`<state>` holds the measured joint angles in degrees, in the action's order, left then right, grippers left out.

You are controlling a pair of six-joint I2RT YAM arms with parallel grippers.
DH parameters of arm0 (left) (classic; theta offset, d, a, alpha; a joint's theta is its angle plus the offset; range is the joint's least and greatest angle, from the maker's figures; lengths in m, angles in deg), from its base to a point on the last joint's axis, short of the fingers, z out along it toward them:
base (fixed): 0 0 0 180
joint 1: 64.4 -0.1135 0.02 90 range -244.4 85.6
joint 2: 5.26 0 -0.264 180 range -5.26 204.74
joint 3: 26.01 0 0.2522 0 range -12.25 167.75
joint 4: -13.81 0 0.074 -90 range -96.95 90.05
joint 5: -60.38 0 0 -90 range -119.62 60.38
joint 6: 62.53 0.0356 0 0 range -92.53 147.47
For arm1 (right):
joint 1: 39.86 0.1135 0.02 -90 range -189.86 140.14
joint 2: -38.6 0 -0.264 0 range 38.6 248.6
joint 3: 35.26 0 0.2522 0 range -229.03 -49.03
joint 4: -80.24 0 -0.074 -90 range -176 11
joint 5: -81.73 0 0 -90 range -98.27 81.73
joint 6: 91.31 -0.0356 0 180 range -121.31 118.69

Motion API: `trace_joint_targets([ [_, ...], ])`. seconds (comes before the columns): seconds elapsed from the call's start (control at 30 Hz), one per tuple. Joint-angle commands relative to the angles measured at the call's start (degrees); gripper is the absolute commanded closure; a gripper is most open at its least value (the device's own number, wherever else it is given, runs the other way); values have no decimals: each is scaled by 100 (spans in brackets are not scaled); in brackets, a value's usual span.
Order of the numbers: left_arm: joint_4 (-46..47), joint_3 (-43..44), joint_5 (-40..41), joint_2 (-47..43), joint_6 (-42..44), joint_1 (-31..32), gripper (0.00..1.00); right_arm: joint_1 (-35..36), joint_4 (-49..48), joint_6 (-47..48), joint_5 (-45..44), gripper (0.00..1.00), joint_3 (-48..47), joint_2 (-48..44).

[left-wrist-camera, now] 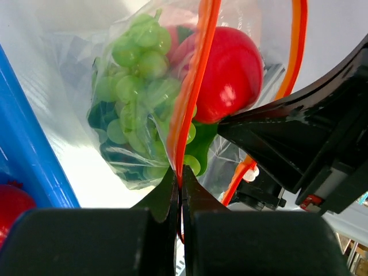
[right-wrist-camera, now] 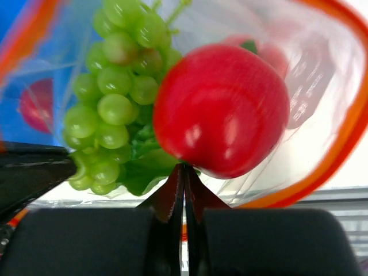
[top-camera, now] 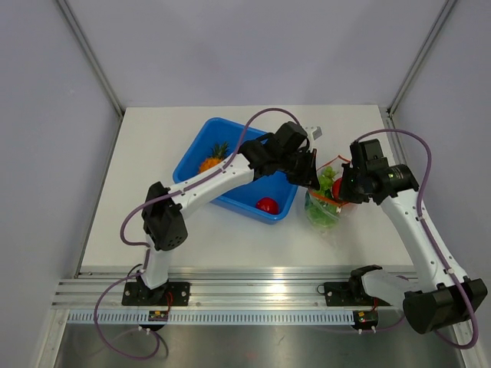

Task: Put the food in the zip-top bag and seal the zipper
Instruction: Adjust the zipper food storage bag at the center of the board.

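Note:
The clear zip-top bag (top-camera: pixel 325 205) hangs between my two grippers, just right of the blue tub. It holds a green grape bunch (left-wrist-camera: pixel 135 75) and a round red fruit (left-wrist-camera: pixel 230 72); both also show in the right wrist view, grapes (right-wrist-camera: pixel 112 98) and red fruit (right-wrist-camera: pixel 221 109). My left gripper (left-wrist-camera: pixel 181 175) is shut on the orange-red zipper (left-wrist-camera: pixel 192 86) at the bag's left end. My right gripper (right-wrist-camera: pixel 184 172) is shut against the red fruit inside the bag's open mouth, its orange strip (right-wrist-camera: pixel 339 149) curving past. A pineapple (top-camera: pixel 212 159) and a red fruit (top-camera: pixel 266 205) lie in the tub.
The blue rectangular tub (top-camera: pixel 201 138) stands on the white table left of the bag, its wall showing in the left wrist view (left-wrist-camera: pixel 34 144). The left arm reaches over the tub. Metal frame posts stand at the table's back corners.

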<state>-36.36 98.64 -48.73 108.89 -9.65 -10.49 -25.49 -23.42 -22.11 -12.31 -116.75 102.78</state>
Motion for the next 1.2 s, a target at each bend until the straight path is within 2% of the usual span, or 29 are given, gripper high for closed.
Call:
trace_joint_targets([
  [0.0, 371, 29, -180, -499, -5, -3, 100, 39, -37, -12, -90, 96, -627, -239],
  [0.13, 450, 38, -215, -472, -76, -3, 100, 39, 78, -74, 210, 94, -997, -450],
  [0.23, 485, 29, -154, -472, -189, -12, 100, 39, 175, -109, 245, 89, -1190, -626],
  [0.4, 791, -233, 153, -595, -724, -21, 100, 39, 307, -144, 175, 63, -1138, -872],
  [0.57, 925, -375, 198, -657, -805, -30, 100, 39, 254, -302, 139, 48, -603, -1214],
  [0.8, 942, -340, 118, -595, -779, -30, 100, 31, 52, -575, 289, 48, 22, -1549],
  [1.17, 863, -314, 83, -587, -700, -56, 100, 31, -458, -417, 228, 57, 497, -1444],
])
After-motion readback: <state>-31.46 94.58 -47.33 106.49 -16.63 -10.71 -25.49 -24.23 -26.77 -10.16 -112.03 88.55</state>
